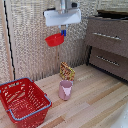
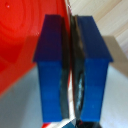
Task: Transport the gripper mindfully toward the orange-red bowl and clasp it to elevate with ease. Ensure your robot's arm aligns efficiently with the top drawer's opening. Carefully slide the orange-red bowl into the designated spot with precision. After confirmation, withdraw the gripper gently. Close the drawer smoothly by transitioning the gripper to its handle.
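Gripper (image 1: 63, 32) is pinching the bowl (image 1: 54, 39) by its rim, holding it high above the tabletop (image 1: 95, 100), toward the exterior view's left of the top drawer (image 1: 107, 36). Basket (image 1: 22, 100) and pink cup (image 1: 65, 90) are sitting below; contents unclear.

Open air is lying between the gripper (image 1: 63, 33), which is pinching the orange-red bowl (image 1: 54, 39) by its rim, and the top drawer (image 1: 107, 35) at the exterior view's right. Well below, the pink cup (image 1: 65, 90), a snack packet (image 1: 67, 71) and the red wire basket (image 1: 23, 100) are occupying the wooden floor (image 1: 95, 105).
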